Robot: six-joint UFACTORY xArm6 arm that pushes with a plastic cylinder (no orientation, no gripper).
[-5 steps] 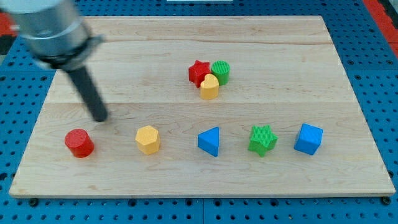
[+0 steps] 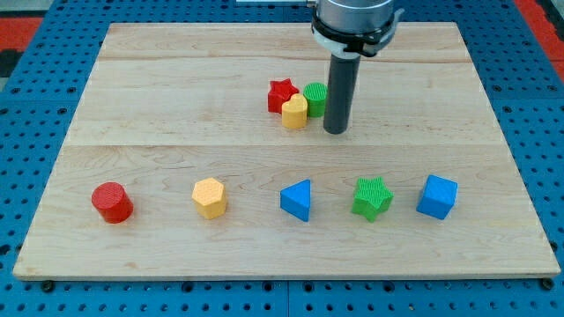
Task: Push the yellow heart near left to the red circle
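The yellow heart [image 2: 295, 113] lies at the board's upper middle, touching the red star [image 2: 281, 93] on its upper left and the green cylinder [image 2: 314, 99] on its upper right. The red circle [image 2: 112, 202] stands far off at the view's lower left. My tip [image 2: 335, 131] rests on the board just right of the yellow heart and below the green cylinder, a small gap from the heart.
Along the lower row stand a yellow hexagon [image 2: 210, 197], a blue triangle [image 2: 297, 200], a green star [image 2: 372, 196] and a blue cube [image 2: 437, 195]. The wooden board [image 2: 176, 106] lies on a blue pegboard.
My tip has jumped from the board's left side, above the red circle, to just right of the yellow heart. The heart sits a little higher and more to the left.
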